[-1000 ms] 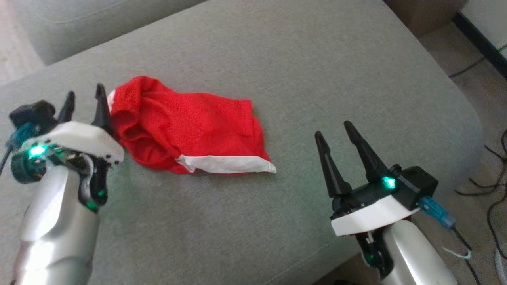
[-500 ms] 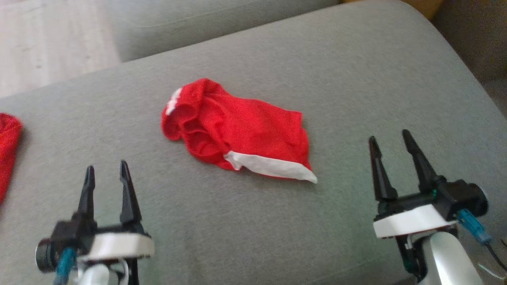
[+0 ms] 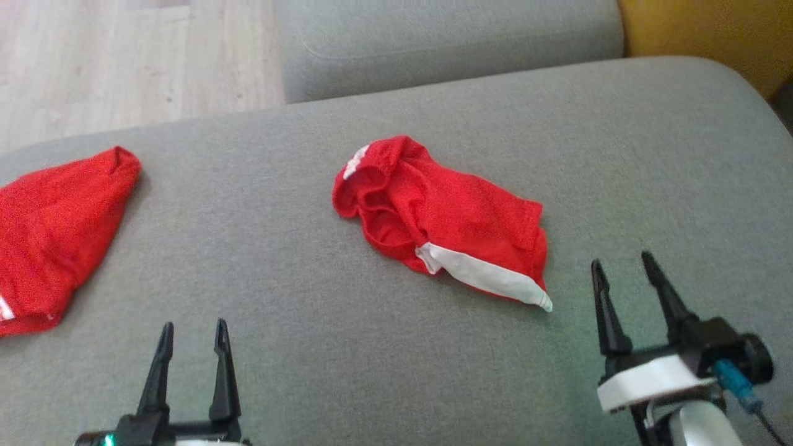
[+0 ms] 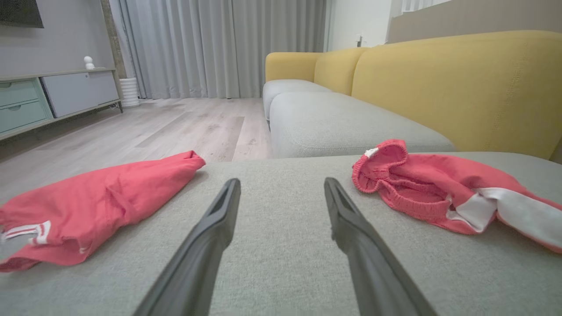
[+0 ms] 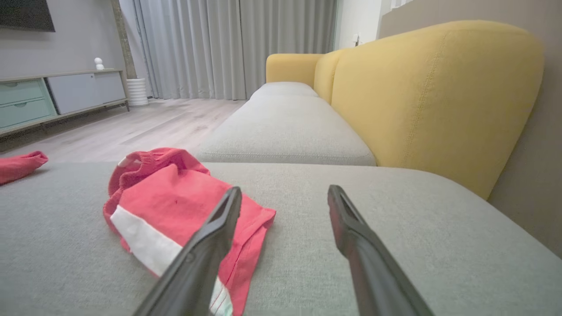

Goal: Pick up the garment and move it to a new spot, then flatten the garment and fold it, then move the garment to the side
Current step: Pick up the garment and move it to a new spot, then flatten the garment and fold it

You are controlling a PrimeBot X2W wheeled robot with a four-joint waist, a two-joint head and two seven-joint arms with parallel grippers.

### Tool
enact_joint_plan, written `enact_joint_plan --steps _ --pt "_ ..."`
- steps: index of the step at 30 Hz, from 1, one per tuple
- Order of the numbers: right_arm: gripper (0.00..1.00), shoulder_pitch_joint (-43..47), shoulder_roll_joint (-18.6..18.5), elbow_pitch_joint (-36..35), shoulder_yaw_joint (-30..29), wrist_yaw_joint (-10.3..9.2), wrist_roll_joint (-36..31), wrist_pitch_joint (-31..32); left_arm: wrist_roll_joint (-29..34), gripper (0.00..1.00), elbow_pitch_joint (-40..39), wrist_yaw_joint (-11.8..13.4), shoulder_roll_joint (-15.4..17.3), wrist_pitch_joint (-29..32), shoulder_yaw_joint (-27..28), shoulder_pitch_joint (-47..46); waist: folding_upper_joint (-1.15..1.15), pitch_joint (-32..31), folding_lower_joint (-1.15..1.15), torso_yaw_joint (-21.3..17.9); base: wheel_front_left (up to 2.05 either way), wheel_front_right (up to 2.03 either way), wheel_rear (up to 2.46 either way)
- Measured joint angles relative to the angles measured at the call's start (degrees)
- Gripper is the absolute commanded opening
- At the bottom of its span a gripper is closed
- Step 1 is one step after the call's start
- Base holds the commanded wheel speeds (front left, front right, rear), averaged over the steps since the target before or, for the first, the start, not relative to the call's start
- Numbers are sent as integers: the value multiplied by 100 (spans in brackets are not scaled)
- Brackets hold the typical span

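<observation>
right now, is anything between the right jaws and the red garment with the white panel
Nothing visible. Only bare grey cushion lies between the right gripper, jaws open, and the red garment ahead to its left.

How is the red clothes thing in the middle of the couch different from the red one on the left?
The middle garment is bunched up, its waistband gaping; the left garment lies flatter. The middle garment shows a broad white panel; the left garment only small white stripes. Both are red and rest on the grey cushion.
</observation>
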Motion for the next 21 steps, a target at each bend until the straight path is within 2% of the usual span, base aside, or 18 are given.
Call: enact_joint_plan --steps 10,21 --pt "100 139 33 468 213 0 138 1 189 100 352 -390 -81 0 240 135 0 -113 0 189 0 0 0" --pt "100 128 33 493 349 0 190 1 255 100 409 -566 -153 0 439 119 0 -103 1 74 0 0 0"
